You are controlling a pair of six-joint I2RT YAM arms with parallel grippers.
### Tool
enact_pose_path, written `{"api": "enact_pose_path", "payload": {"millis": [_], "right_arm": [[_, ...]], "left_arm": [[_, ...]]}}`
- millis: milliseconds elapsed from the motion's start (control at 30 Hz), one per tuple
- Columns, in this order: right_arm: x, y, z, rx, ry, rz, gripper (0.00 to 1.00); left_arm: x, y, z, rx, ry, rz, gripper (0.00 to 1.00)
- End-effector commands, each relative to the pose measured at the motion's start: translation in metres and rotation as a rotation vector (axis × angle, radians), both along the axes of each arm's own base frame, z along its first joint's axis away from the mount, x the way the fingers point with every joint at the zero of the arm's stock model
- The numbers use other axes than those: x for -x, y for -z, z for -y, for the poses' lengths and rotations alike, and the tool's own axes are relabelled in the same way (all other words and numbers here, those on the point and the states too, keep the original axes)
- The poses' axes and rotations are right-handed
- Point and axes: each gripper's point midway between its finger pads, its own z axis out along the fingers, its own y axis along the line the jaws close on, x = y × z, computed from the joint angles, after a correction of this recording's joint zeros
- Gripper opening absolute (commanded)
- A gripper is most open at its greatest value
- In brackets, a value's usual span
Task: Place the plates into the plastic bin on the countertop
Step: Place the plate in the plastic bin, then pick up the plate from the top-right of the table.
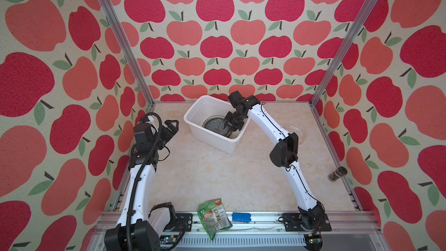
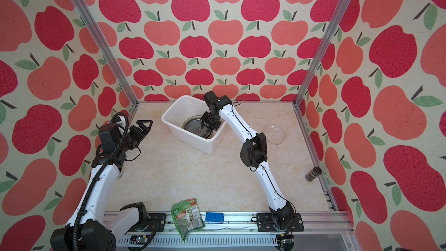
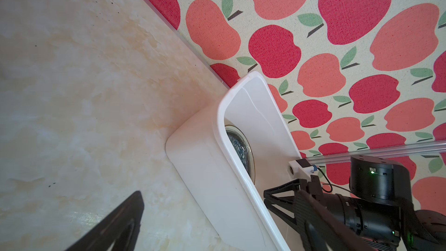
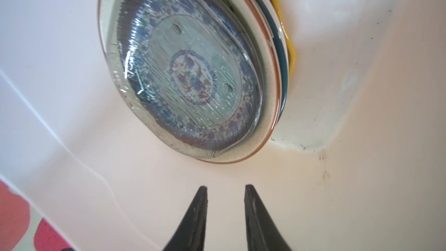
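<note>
The white plastic bin [image 1: 212, 141] stands at the back of the countertop [image 1: 217, 177]. A stack of plates [image 4: 188, 73] lies in it: smoky glass on top, then blue-patterned, cream, teal-edged and yellow. My right gripper [image 4: 225, 187] hangs inside the bin beside the stack, its jaws a little open with nothing between them; both top views show it [image 1: 229, 126] [image 2: 207, 123]. A clear glass plate [image 2: 274, 134] lies on the countertop to the right of the bin. My left gripper [image 1: 171, 126] is open and empty, left of the bin.
A green snack packet [image 1: 213, 216] and a blue block [image 1: 241, 217] lie at the front rail. A dark jar [image 1: 337, 173] stands upright by the right rail. Apple-patterned walls close in three sides.
</note>
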Motion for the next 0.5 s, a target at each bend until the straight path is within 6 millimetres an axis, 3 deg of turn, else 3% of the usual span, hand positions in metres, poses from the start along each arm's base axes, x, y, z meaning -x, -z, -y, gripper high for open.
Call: {"api": "enact_pose_path", "payload": {"millis": [0, 167, 233, 300, 333, 400, 467], "right_arm": [[-0.014, -0.064, 0.003, -0.14, -0.012, 0.124, 0.3], [-0.031, -0.117, -0.013, -0.335, -0.058, 0.26, 0.31], [-0.039, -0.138, -0.003, -0.353, -0.046, 0.322, 0.33], [-0.047, -0.152, 0.024, -0.321, -0.013, 0.371, 0.4], [-0.05, -0.155, 0.04, -0.296, 0.009, 0.388, 0.46], [-0.055, -0.163, 0.08, -0.23, 0.054, 0.451, 0.55], [-0.058, -0.169, 0.116, -0.206, 0.106, 0.517, 0.57]], "left_arm": [[-0.005, -0.019, 0.0, -0.019, 0.02, 0.036, 0.99], [-0.012, -0.019, 0.002, -0.013, 0.033, 0.045, 0.99], [-0.014, -0.021, 0.003, -0.016, 0.041, 0.052, 0.99], [-0.014, -0.027, 0.005, -0.026, 0.053, 0.059, 0.99], [-0.019, -0.02, 0.006, -0.023, 0.063, 0.036, 0.99], [-0.019, -0.021, 0.012, -0.052, 0.081, 0.036, 0.99], [-0.019, -0.018, 0.021, -0.083, 0.105, 0.035, 0.99]]}}
